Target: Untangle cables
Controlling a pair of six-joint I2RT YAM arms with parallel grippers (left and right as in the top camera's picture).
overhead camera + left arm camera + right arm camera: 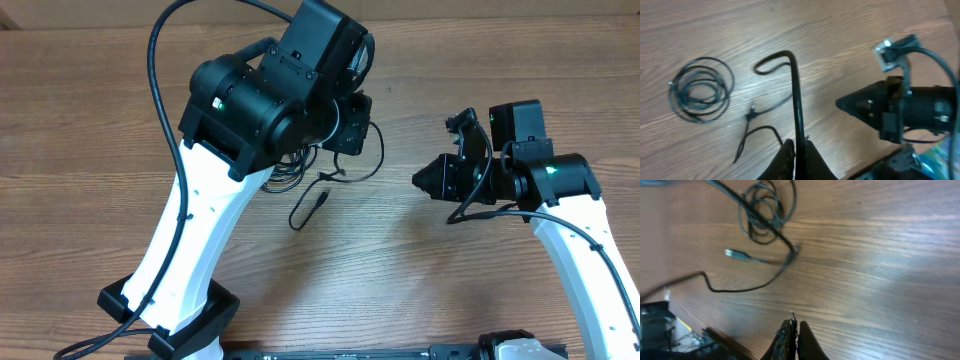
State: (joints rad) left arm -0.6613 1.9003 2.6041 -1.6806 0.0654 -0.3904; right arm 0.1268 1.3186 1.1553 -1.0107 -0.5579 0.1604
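Observation:
My left gripper [799, 147] is shut on a thin black cable [796, 100] that rises from between the fingers and hooks over at the top. A small coil of cables [701, 90] lies flat on the wood to the left. The held cable's own plug [750, 115] end lies between the two. From overhead, the left arm hides most of the bundle [290, 172], and one free cable end [312, 208] pokes out below it. My right gripper [416, 180] is shut and holds nothing, well to the right of the cables and pointing at them. It hovers over bare wood [793, 325].
The wooden table [480, 300] carries only the cables. The left arm's thick black cable [155, 60] arcs over the back left. The right gripper's tip [838, 104] sits a short way right of the held cable. A silver plug [737, 255] lies beside the coil [760, 215].

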